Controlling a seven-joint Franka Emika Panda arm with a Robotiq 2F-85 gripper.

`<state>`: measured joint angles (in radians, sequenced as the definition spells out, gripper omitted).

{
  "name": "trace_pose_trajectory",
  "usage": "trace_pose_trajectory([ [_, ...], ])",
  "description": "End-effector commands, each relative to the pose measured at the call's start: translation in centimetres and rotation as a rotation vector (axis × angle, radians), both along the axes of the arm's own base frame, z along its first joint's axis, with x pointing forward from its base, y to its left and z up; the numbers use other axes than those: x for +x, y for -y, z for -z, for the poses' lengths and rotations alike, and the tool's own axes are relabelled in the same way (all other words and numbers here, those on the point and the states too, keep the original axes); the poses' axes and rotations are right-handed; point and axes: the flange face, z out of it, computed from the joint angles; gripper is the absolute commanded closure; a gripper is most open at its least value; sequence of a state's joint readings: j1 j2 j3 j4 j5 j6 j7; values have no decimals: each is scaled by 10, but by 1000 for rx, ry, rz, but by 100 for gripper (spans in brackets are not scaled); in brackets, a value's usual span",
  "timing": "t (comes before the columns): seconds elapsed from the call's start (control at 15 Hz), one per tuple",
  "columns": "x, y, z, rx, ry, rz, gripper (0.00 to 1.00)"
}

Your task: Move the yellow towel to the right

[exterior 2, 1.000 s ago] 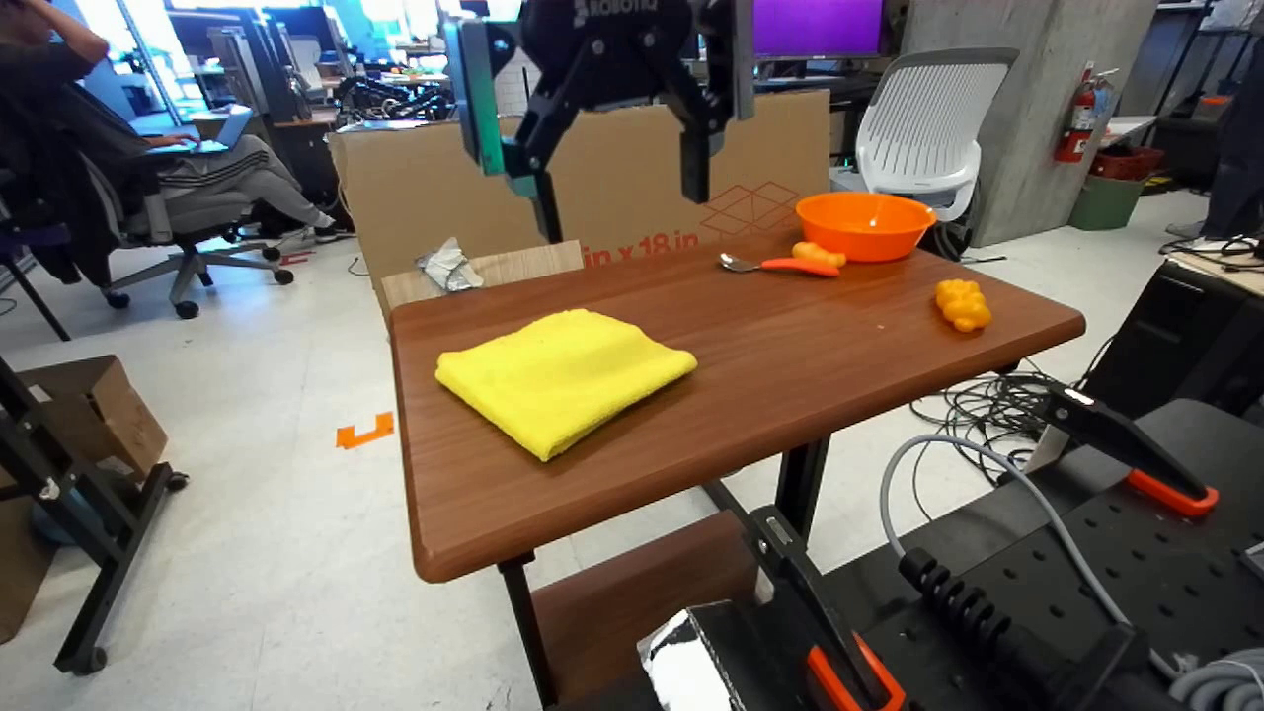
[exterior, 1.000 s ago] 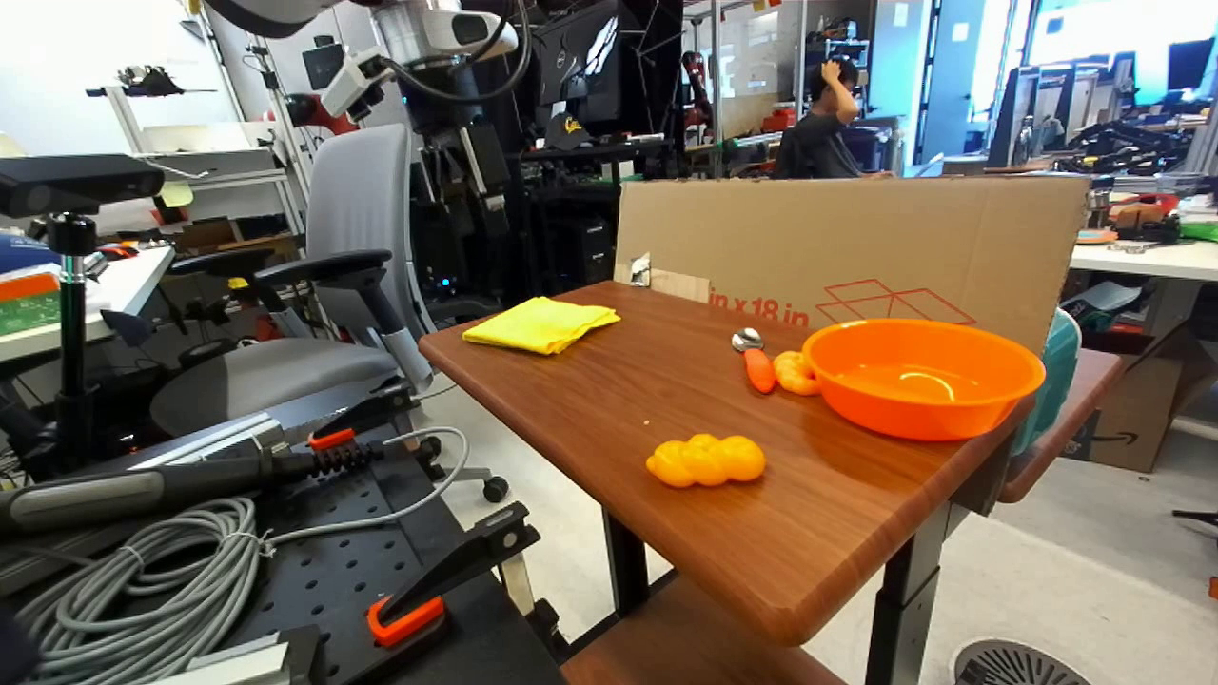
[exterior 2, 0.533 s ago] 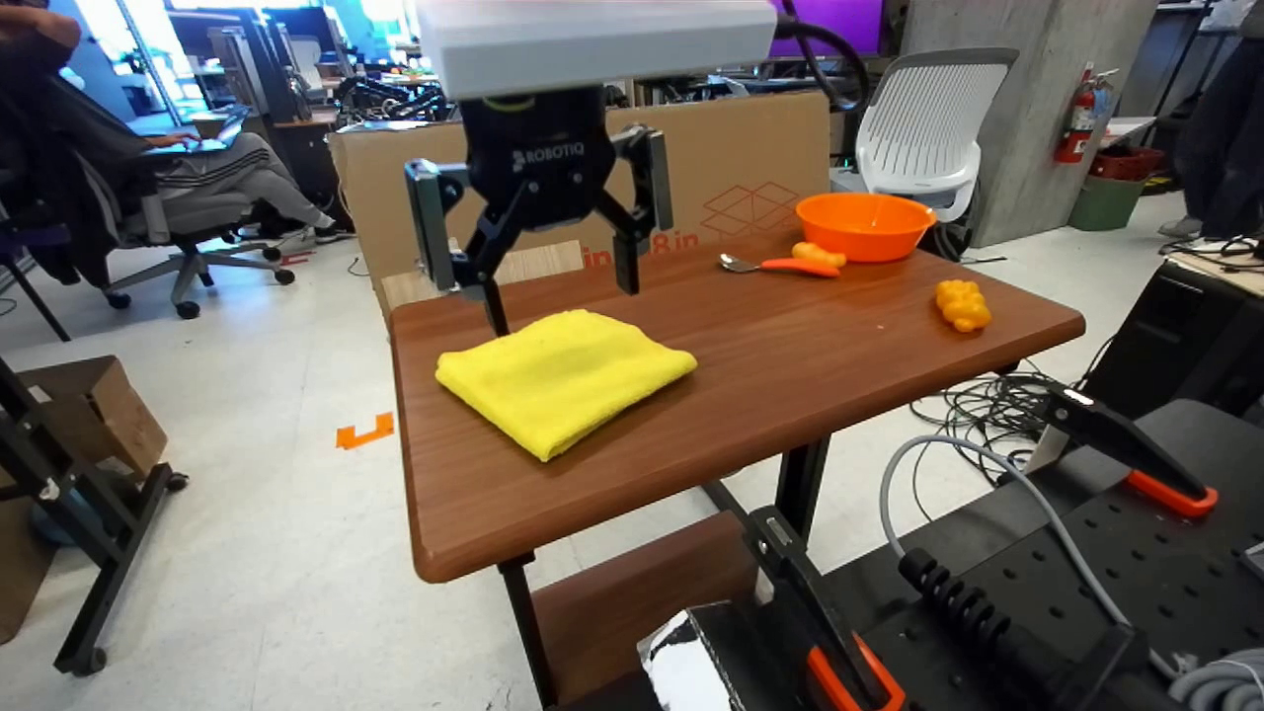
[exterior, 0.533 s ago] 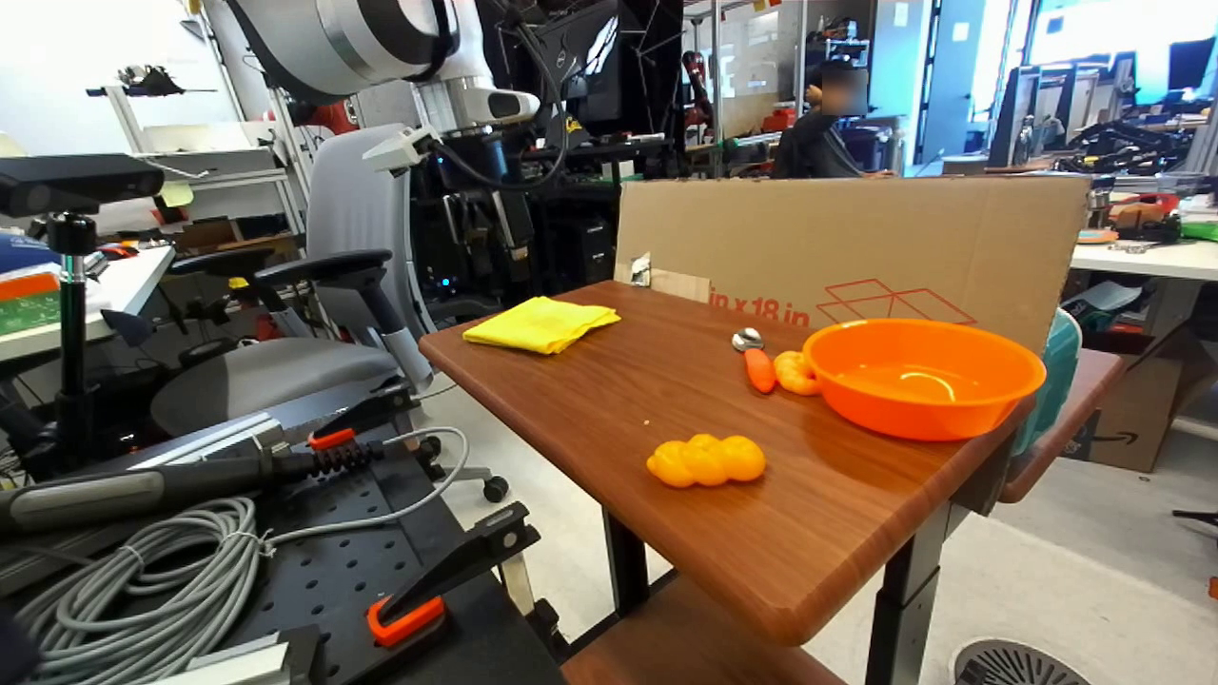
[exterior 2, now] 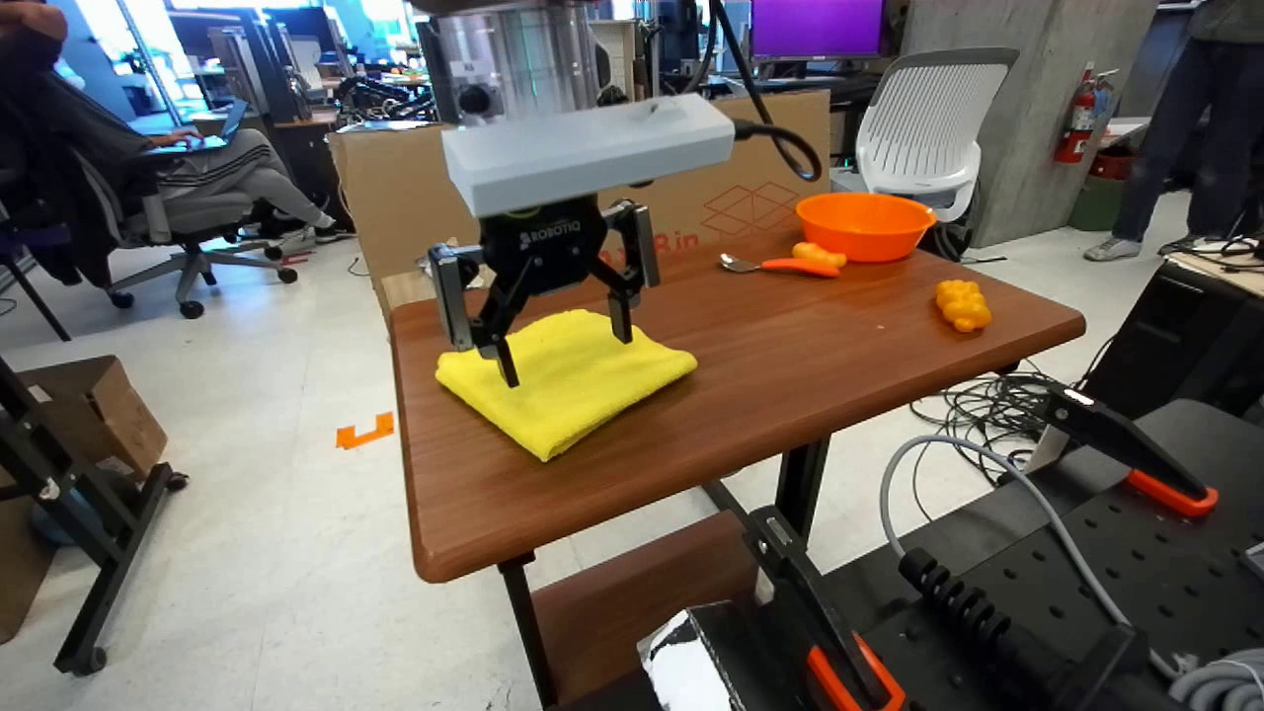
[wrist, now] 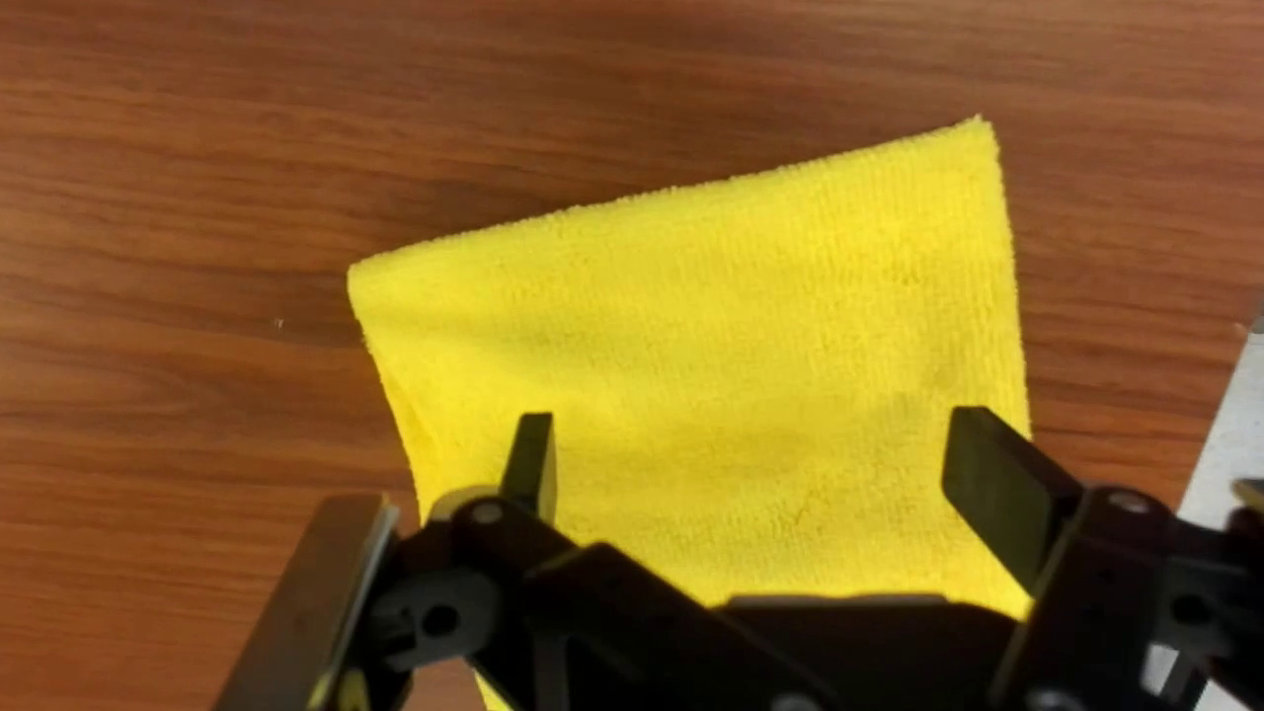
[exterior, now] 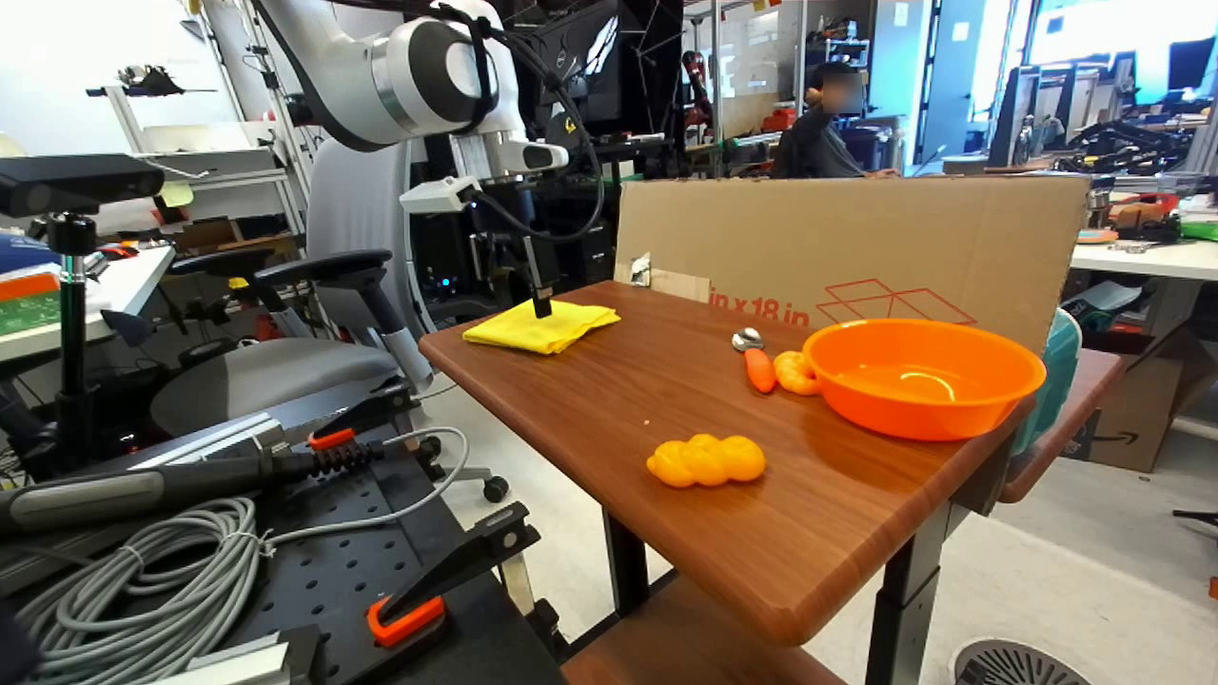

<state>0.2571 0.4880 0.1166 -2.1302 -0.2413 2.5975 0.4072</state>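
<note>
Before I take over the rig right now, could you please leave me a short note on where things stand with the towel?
Gripper: open, directly over the yellow towel; whether it touches, I cannot tell.
Towel: folded, lying on the table toward the end away from the orange bowl.
Done: gripper is in place over the towel; nothing held.
Left: close on the towel, move it right, let go.

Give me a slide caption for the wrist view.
Open black two-fingered gripper over a folded bright yellow cloth towel on a brown wood-grain tabletop.
</note>
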Motion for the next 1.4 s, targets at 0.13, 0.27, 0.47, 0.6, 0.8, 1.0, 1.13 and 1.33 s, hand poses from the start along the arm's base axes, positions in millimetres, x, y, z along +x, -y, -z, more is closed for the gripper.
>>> trace_pose_trajectory([
  [0.13, 18, 1, 21, 13, -32, -42, 0],
  [0.27, 21, 1, 25, 14, -35, -54, 0],
  [0.47, 26, 5, 27, 14, -43, -62, 0],
  [0.6, 29, 8, 27, 20, -45, -63, 0],
  [0.8, 36, 16, 27, 28, -45, -52, 0],
  [1.0, 44, 27, 26, 41, -45, -32, 0],
  [1.13, 49, 37, 25, 52, -51, -17, 0],
  [1.33, 54, 58, 22, 71, -55, 8, 0],
])
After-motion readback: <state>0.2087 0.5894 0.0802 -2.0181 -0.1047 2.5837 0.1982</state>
